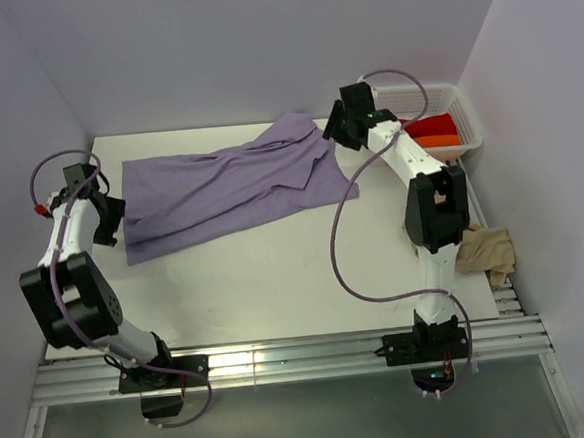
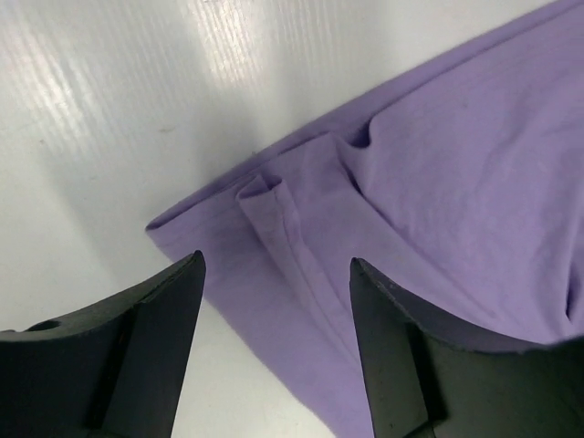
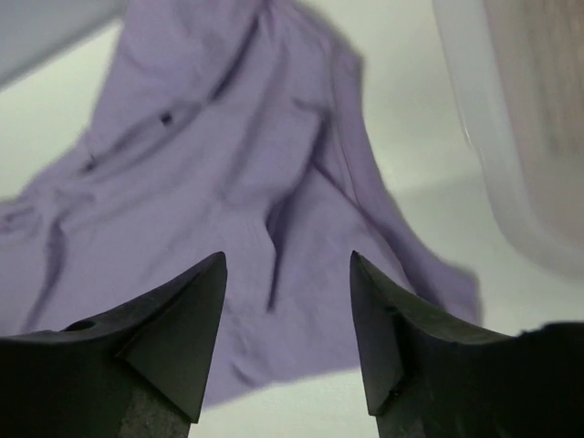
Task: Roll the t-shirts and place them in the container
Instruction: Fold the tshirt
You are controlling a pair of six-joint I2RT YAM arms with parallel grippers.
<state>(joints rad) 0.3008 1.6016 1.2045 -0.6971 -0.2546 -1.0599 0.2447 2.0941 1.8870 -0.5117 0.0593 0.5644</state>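
My left gripper [image 1: 111, 218] stands wide and empty at the left edge of the lavender t-shirt [image 1: 229, 183], which lies spread across the table's [image 1: 276, 270] far half. My right gripper [image 1: 334, 132] hangs wide above its right end, holding nothing.

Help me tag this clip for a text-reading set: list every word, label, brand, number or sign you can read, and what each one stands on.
None: no readable text shows in any view.
The lavender t-shirt is plain, with no print or tag visible.
The white basket, and the red shirt and orange shirt in it, show no legible marking.
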